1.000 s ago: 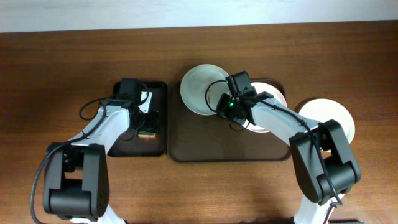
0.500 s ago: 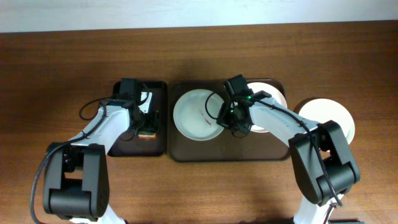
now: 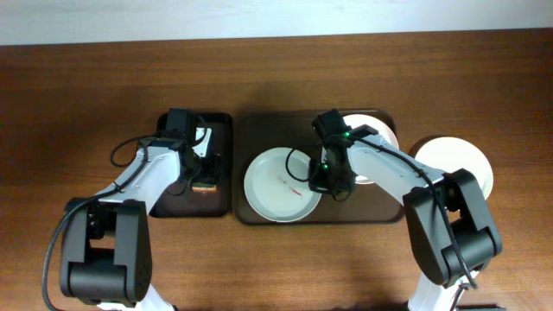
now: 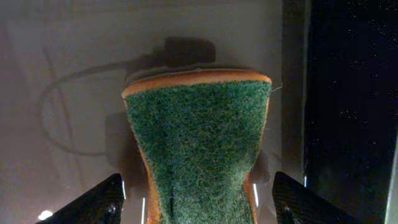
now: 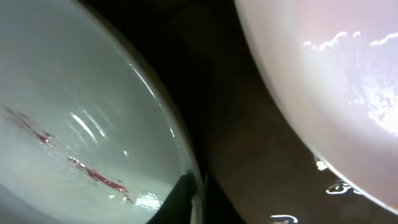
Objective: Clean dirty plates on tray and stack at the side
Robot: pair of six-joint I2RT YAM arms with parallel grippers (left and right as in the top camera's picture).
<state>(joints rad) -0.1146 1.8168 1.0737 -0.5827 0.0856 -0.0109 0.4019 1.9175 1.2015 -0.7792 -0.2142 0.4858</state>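
The right end effector (image 3: pixel 323 177) was clamped on the right rim of a round white shallow plate with a thin red smear (image 3: pixel 278 185). In the right wrist view one dark finger (image 5: pixel 181 194) showed inside the lip. This smeared plate lay in the left half of the large dark brown rectangular tray (image 3: pixel 346 210), its near edge reaching the tray's near rim. Whether it rested flat or was tipped up a little could not be told.

A second white plate (image 3: pixel 378 136) sat in the tray's far right corner, partly under the right arm. It was close to the smeared plate but apart from it, with bare tray showing between them. A third white plate (image 3: pixel 455 163) lay on the wooden counter (image 3: pixel 104 78) just right of the tray, probably the start of the stack.

The left end effector (image 3: pixel 202 171) hung over the narrower dark tray (image 3: pixel 177 206), open around a green-and-orange sponge (image 4: pixel 198 149). The sponge narrowed at the waist by its own shape, the fingers (image 4: pixel 104 198) standing clear of it. Whether it touched that tray could not be told.

The smeared plate lay directly to the right of the sponge, just across the adjoining rims of the two trays. The left arm was the nearer one to the plate's free left side, while the right arm held the opposite rim. The smear was a short slanting streak near the plate's centre. A wipe would likely have to travel right and run along that streak, with the rim grip bracing the plate against the push.
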